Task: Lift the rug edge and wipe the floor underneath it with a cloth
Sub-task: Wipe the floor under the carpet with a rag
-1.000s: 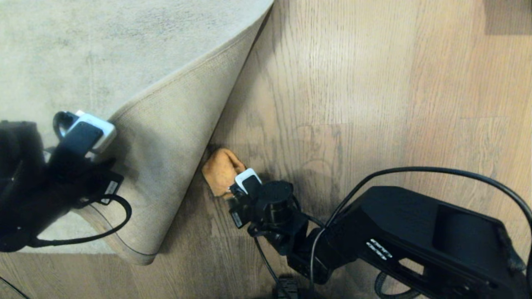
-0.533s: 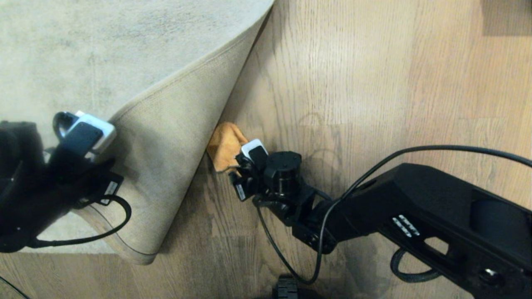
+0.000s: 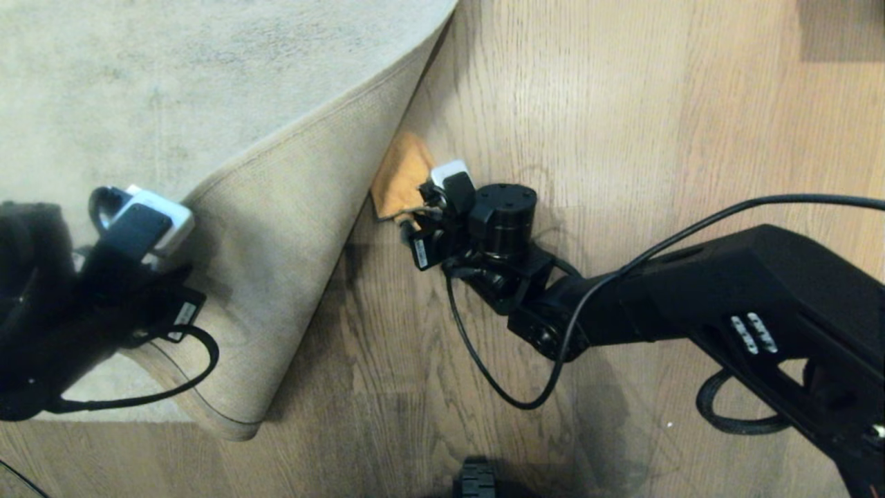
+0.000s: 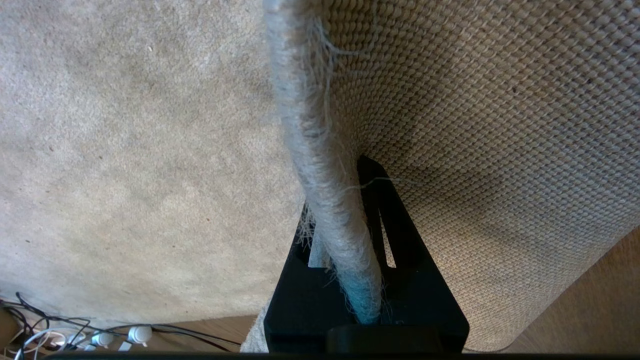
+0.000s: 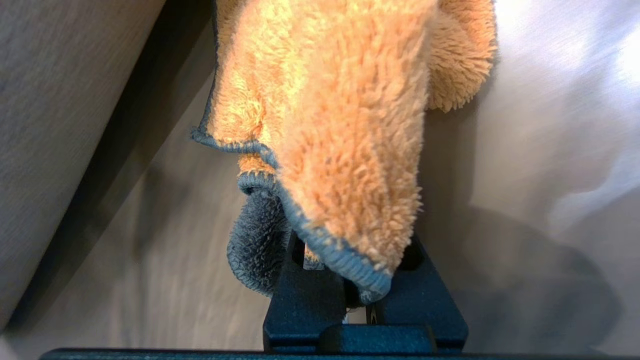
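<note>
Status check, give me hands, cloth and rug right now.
Left hand shut on rug edge, folded back. Right hand shut on cloth, on floor beside fold. Nothing in the way.

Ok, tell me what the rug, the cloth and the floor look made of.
Rug edge: short fuzzy grey pile on top, coarse beige woven backing underneath, likely a synthetic or jute-like weave; loose threads fray along the border.
Cloth: fluffy orange plush, probably microfibre, with a stitched dark grey-green trim.
Floor: brown planks with grain streaks and plank seams, smooth finish; real wood or laminate, cannot tell.
</note>
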